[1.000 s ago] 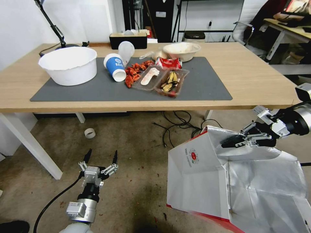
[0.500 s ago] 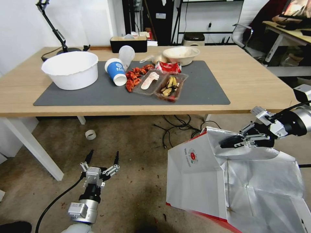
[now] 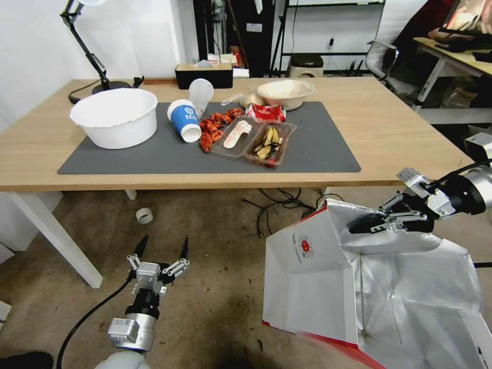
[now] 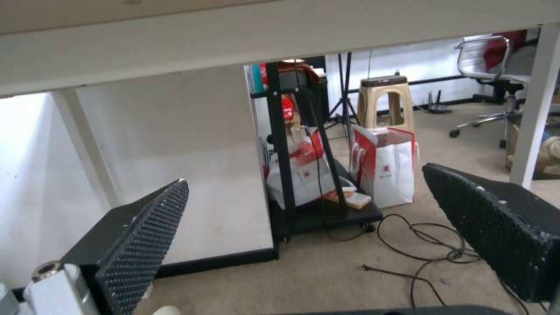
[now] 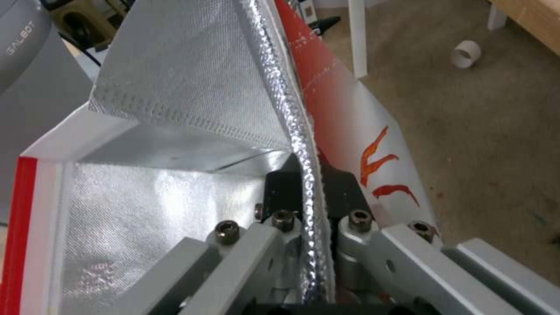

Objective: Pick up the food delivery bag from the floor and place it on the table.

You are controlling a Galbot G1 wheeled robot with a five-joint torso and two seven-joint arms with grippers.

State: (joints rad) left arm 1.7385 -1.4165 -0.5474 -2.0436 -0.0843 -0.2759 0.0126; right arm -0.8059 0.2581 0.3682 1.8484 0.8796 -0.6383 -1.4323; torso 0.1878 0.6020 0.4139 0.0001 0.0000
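The right gripper (image 3: 370, 224) pinches the foil-lined top edge of the food delivery bag (image 3: 312, 287), one finger on each side of the wall. The bag hangs in the air in front of the table (image 3: 400, 128), near its right corner. The left gripper (image 3: 160, 247) hovers over the floor, fingers spread, well apart from the bag.

A white bowl (image 3: 115, 117), a tipped blue cup (image 3: 184, 119) and what may be crayfish shells (image 3: 212, 126) are seen together.
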